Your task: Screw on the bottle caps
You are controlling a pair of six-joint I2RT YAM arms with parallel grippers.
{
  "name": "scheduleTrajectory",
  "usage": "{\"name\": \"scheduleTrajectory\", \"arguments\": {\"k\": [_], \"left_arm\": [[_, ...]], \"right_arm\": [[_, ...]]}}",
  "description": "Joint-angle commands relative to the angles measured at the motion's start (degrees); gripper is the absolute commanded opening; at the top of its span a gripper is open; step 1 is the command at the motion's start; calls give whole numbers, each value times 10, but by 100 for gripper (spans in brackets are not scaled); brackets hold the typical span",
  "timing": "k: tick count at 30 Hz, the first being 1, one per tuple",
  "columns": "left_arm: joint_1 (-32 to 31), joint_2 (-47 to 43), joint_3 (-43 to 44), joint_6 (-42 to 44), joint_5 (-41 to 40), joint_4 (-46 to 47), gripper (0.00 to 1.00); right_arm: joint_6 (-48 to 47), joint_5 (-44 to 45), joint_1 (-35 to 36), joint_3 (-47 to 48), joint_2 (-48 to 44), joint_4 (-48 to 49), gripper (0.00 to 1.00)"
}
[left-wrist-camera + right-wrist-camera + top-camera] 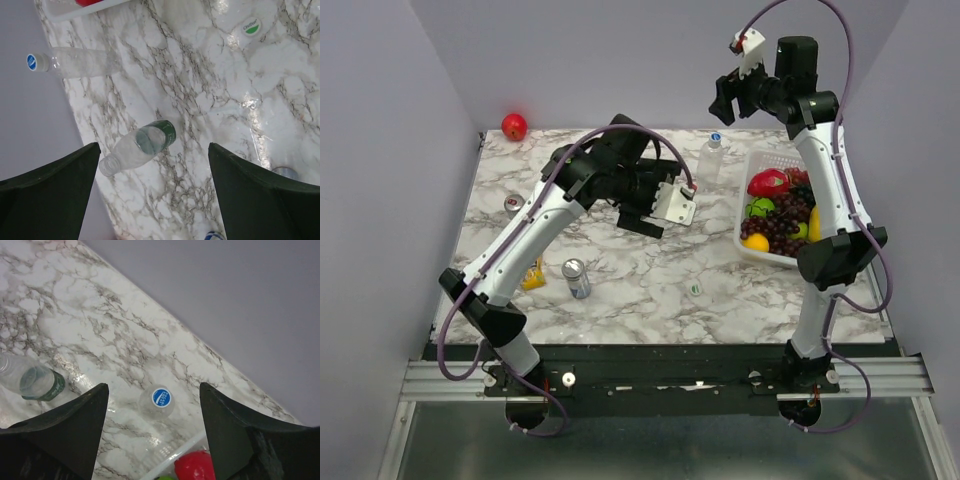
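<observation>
Currently, the left gripper (153, 149) is held spread wide over the middle of the marble table (640, 295), with nothing between its fingers. The green-banded bottle (141, 146) is seen directly under that gap, its mouth uncapped; in the top view it is hidden by the left arm. The cap with the green mark (251, 26) is found loose on the table, well apart from that bottle and toward the near edge. The plain bottle (712, 160) is stood upright near the back wall, just beside the white basket (770, 158), and the white and blue cap (161, 397) is seated on its neck; how tightly cannot be told. The right gripper (154, 388) is raised high above this bottle, likewise spread and empty. Fruit (782, 215) is heaped in the basket. On the left side of the table, a drink can (576, 278) is noted beside a yellow object (532, 275), a second can (513, 204) farther back, and a red round fruit (514, 126) in the far corner.
</observation>
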Motion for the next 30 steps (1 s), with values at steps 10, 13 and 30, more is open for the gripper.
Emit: {"name": "scheduleTrajectory", "arguments": {"k": [10, 13, 30], "left_arm": [[38, -36, -164, -2, -97, -159, 99], [85, -103, -219, -98, -10, -80, 98], [284, -389, -514, -674, -64, 326, 99]], "right_arm": [[-61, -117, 55, -82, -48, -36, 82], [-55, -155, 79, -86, -46, -26, 82], [-40, -112, 172, -100, 13, 41, 82]]}}
